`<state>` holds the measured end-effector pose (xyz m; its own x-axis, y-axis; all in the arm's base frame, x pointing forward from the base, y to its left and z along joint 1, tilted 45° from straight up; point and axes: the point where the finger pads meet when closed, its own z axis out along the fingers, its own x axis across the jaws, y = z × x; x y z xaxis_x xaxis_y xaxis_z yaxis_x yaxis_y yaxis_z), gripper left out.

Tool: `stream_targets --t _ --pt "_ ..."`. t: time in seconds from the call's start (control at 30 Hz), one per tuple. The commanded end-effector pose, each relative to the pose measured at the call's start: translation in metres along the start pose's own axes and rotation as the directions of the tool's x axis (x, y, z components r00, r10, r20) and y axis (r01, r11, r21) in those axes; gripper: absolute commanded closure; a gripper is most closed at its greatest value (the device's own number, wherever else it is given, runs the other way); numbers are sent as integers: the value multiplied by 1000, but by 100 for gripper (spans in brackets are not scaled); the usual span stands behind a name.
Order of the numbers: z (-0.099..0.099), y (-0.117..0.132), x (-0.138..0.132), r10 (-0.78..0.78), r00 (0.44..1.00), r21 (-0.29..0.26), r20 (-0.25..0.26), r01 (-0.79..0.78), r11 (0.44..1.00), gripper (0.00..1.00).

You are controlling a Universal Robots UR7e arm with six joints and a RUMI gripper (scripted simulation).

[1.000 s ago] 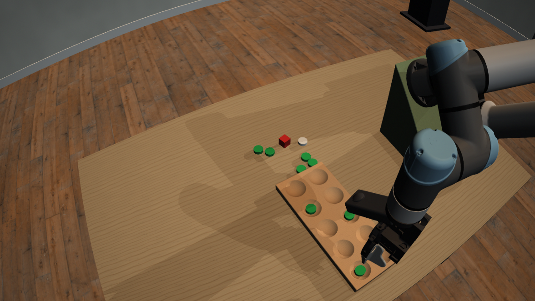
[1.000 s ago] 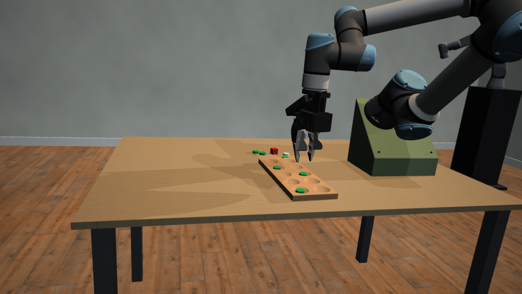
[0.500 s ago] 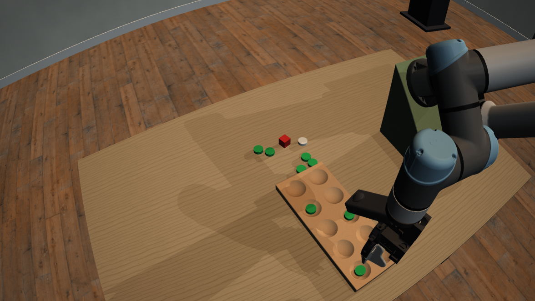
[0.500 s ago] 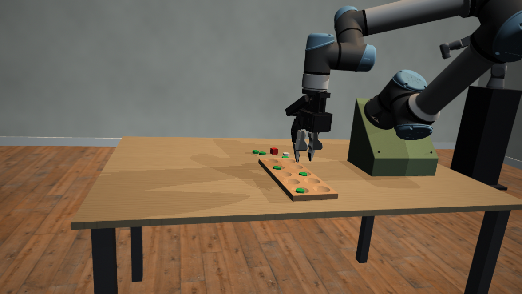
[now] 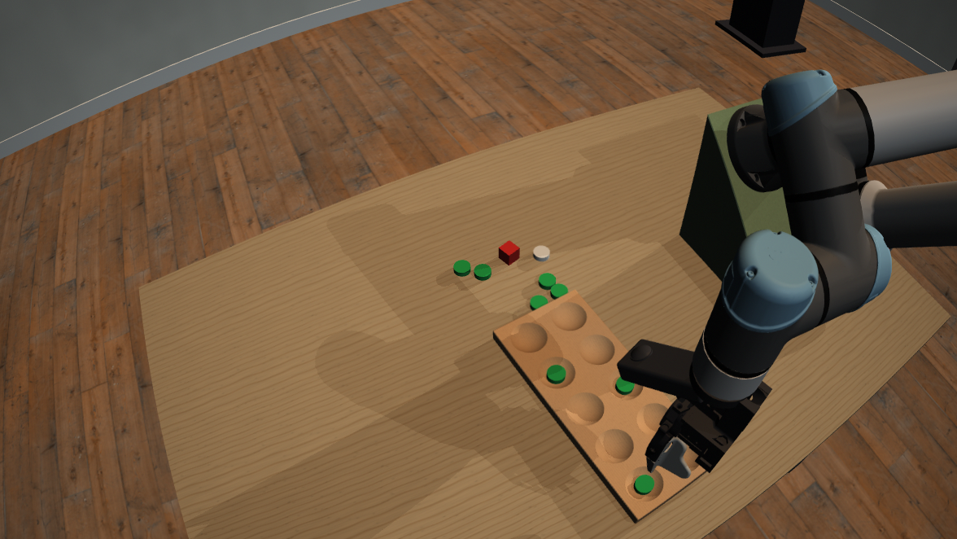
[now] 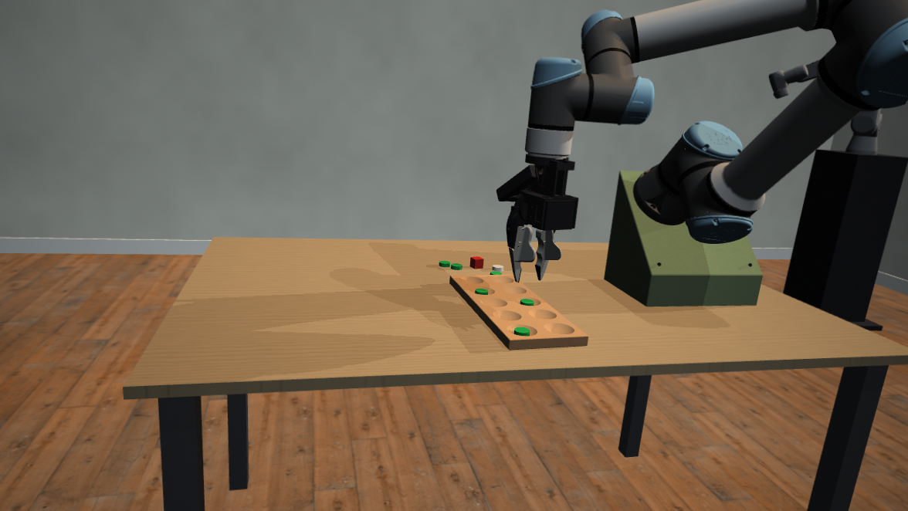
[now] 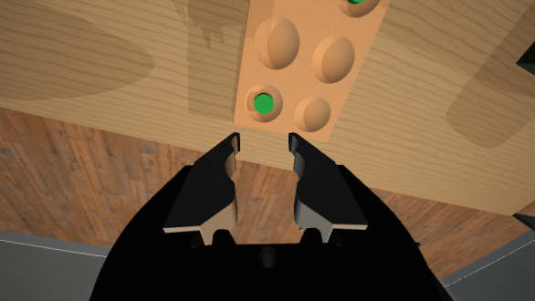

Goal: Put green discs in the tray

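Bench (image 5: pixel 268 401): from my screens I see a wooden top carrying the arm's green base block (image 6: pixel 682 266), the tray and the loose pieces.
Arm (image 5: pixel 770 314): it reaches over the near end of the tray, wrist pointing down.
Tray (image 5: pixel 535 384): a long wooden board with two rows of round pockets, lying at a slant on the bench.
Tool (image 6: pixel 528 274): I read it as partly open with nothing between the jaws; the wrist view shows bare space between them. It hangs above the tray, clear of it.
Discs in tray: three green ones, each in its own pocket – one at the near end (image 5: pixel 644 484), one mid-tray on the left row (image 5: pixel 556 373), one on the right row (image 5: pixel 623 385) half hidden by the arm.
Loose discs: three green ones clustered just off the tray's far end (image 5: pixel 547 280), two more side by side further left (image 5: pixel 461 267).
Cube (image 5: pixel 509 252): red, between the left pair and a white disc (image 5: pixel 540 252).
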<state>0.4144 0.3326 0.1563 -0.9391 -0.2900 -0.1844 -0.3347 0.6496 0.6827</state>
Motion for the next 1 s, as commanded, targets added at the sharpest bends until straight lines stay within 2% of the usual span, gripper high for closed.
stream_targets --t 0.0,0.37,0.53,0.7,0.77,0.97 --pt "0 0 0 0 1000 0 1 0 1000 72" --pt "0 -1 -1 -1 1000 0 1 1 1000 72" --pt "-1 -14 -4 -13 1000 5 1 13 1000 72" --pt "-2 -50 -13 -47 999 16 1 47 999 72" --pt "-2 -50 -13 -47 999 16 1 47 999 72" --pt "-5 -127 -22 -118 993 34 -3 118 992 72"
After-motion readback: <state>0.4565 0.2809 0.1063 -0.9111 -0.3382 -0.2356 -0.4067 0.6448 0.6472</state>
